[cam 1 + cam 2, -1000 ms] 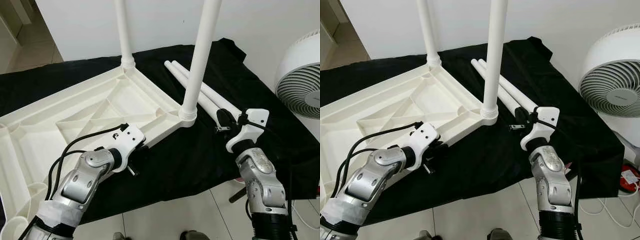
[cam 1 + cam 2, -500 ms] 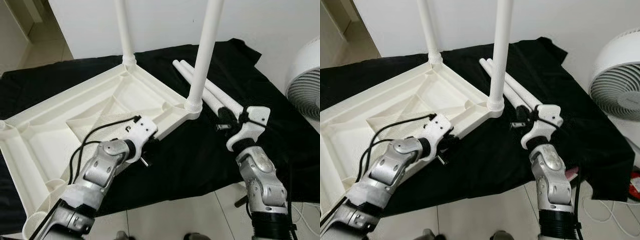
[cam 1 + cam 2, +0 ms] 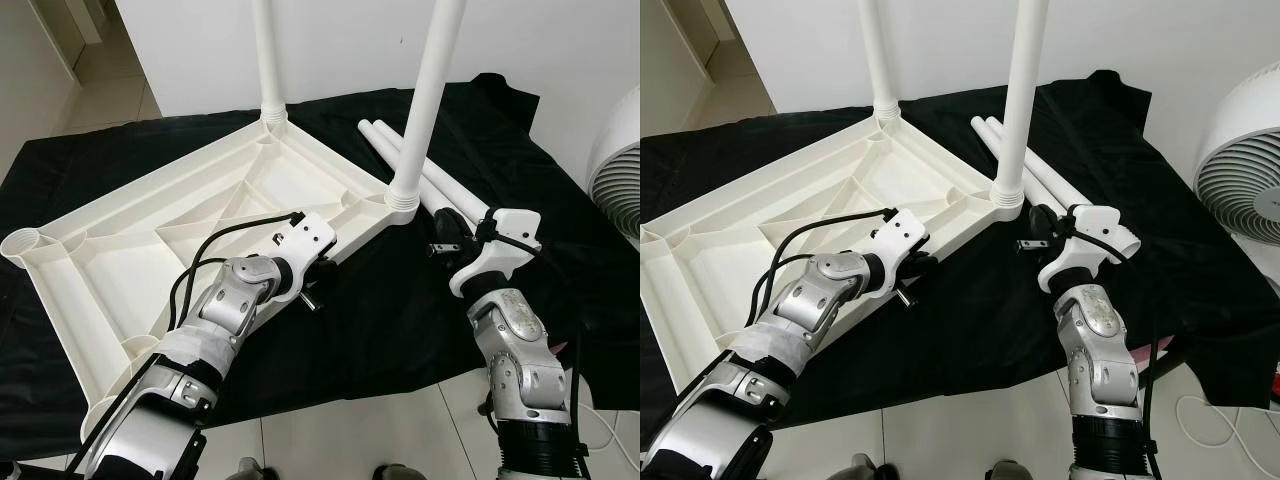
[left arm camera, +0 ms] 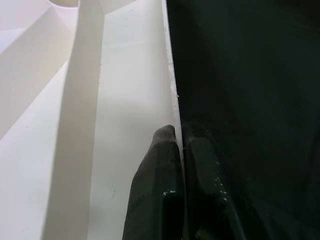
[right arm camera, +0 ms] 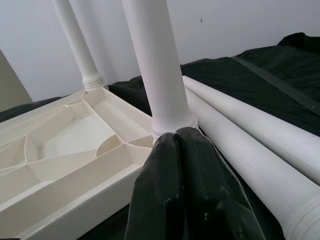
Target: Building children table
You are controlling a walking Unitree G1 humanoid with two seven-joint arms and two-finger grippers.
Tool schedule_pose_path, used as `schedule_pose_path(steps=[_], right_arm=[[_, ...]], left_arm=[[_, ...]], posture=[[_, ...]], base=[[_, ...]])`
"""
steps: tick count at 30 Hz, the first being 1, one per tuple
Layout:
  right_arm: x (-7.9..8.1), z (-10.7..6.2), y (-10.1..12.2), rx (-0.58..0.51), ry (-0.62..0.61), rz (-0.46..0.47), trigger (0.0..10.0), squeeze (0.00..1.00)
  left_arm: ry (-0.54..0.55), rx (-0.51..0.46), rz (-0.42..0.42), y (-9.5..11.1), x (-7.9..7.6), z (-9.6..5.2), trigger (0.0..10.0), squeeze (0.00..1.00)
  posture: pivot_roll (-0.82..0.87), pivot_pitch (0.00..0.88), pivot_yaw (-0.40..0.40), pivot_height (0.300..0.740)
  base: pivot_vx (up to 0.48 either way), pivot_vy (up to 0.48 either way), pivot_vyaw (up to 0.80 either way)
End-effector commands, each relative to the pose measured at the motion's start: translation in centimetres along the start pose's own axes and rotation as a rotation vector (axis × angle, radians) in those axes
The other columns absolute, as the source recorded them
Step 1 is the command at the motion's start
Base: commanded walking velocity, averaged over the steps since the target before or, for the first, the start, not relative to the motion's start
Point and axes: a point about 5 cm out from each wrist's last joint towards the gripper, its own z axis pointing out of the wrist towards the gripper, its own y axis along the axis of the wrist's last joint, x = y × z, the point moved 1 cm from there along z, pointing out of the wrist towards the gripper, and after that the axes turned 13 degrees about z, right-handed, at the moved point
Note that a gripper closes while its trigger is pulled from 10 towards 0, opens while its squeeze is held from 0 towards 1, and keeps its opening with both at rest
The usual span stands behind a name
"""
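Tabletop: a white plastic tabletop [image 3: 150, 240] lies upside down on a black cloth [image 3: 400, 320], ribbed underside facing up.
Fitted legs: two white legs stand upright in corner sockets, the far leg [image 3: 268, 60] at the back corner and the near leg [image 3: 428, 100] at the corner nearest the right arm.
Loose legs: two more white legs [image 3: 440, 190] lie side by side on the cloth, just beyond the near leg and angled toward the right gripper.
Left gripper: the left gripper [image 4: 180, 145] sits at the tabletop's near edge, between the two front corners; its two black fingers are pressed together with the thin white rim between them, one finger over the plastic, the other over the cloth.
Right gripper: the right gripper [image 5: 176, 137] hangs low over the cloth, fingers closed together and holding nothing, tips pointing at the base of the near leg, with the loose legs just beside it.
Fan: a white fan [image 3: 1250, 150] stands at the robot's right, beyond the cloth.
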Motion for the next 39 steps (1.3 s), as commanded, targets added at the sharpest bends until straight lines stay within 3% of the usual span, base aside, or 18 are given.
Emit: schedule_pose_path(steps=[1,2,3,5,6,7,8,14,15,17,19,24,27,29,33,39], right_arm=[[0.1,-0.2,-0.1,0.006,-0.003,0.001,10.0,0.00],[0.3,-0.3,-0.2,0.003,-0.006,0.007,10.0,0.00],[0.5,-0.3,-0.3,0.002,-0.008,0.012,10.0,0.00],[0.5,-0.3,-0.3,0.002,-0.008,0.012,10.0,0.00],[0.6,-0.4,-0.3,0.002,-0.009,0.015,10.0,0.00],[0.6,-0.4,-0.3,0.002,-0.009,0.015,10.0,0.00],[0.7,-0.4,-0.4,0.002,-0.009,0.018,10.0,0.00],[0.7,-0.5,-0.5,0.003,-0.010,0.019,10.0,0.00],[0.8,-0.6,-0.5,0.003,-0.011,0.020,10.0,0.00],[0.8,-0.6,-0.5,0.003,-0.011,0.020,10.0,0.00],[0.9,-0.6,-0.6,0.005,-0.006,0.022,10.0,0.00],[1.0,-0.7,-0.6,0.007,-0.002,0.024,10.0,0.00],[1.4,-0.7,-0.8,0.013,0.019,0.025,10.0,0.00],[1.5,-0.7,-0.9,0.014,0.021,0.025,10.0,0.00],[1.8,-0.6,-1.0,0.020,0.040,0.033,10.0,0.00],[1.9,-0.4,-1.1,0.023,0.048,0.034,10.0,0.00]], left_arm=[[0.279,-0.003,0.011,0.4,2.1,0.0,1.2,0.00],[0.335,0.025,0.013,0.2,3.9,-0.1,0.0,0.00],[0.374,0.036,-0.002,0.1,5.1,-0.3,0.0,0.00],[0.374,0.036,-0.002,0.1,5.1,-0.3,0.0,0.00],[0.402,0.033,-0.024,0.2,5.9,-0.4,8.7,1.00],[0.402,0.033,-0.024,0.2,5.9,-0.4,8.7,1.00],[0.407,0.026,-0.026,0.4,6.1,-0.4,10.0,1.00],[0.405,0.010,-0.018,0.9,6.0,-0.3,10.0,1.00],[0.359,-0.078,-0.025,2.2,5.1,-0.5,10.0,0.00],[0.359,-0.078,-0.025,2.2,5.1,-0.5,10.0,0.00],[0.253,-0.167,0.006,3.3,3.3,-1.4,10.0,0.00],[0.200,-0.197,0.028,3.4,2.4,-1.9,10.0,0.00],[0.097,-0.286,0.114,3.1,0.3,-3.9,10.0,0.00],[0.091,-0.295,0.122,3.0,0.1,-4.2,10.0,0.00],[0.070,-0.312,0.067,1.8,-0.7,-6.8,10.0,0.00],[0.072,-0.306,0.060,1.3,-0.7,-7.9,10.0,0.00]], posture=[[-0.21,0.088,0.097,0.740],[-0.21,0.091,0.112,0.740],[-0.21,0.093,0.113,0.740],[-0.21,0.093,0.113,0.740],[-0.21,0.093,0.113,0.740],[-0.21,0.093,0.113,0.740],[-0.21,0.093,0.113,0.740],[-0.21,0.095,0.119,0.740],[-0.21,0.095,0.122,0.740],[-0.21,0.095,0.122,0.740],[-0.20,0.097,0.120,0.740],[-0.20,0.097,0.120,0.740],[-0.19,0.098,0.112,0.740],[-0.19,0.098,0.112,0.740],[-0.18,0.093,0.101,0.740],[-0.17,0.090,0.097,0.740]], base=[[0.000,0.000,0.00],[0.000,0.000,0.00],[0.000,0.000,0.00],[0.000,0.000,0.00],[0.000,0.000,0.00],[0.000,0.000,0.00],[0.000,0.000,0.00],[0.000,0.000,0.00],[0.000,0.000,0.00],[0.000,0.000,0.00],[0.000,0.000,0.00],[0.000,0.000,0.00],[0.000,0.000,0.00],[0.000,0.000,0.00],[0.000,0.000,0.00],[0.000,0.000,0.00]])
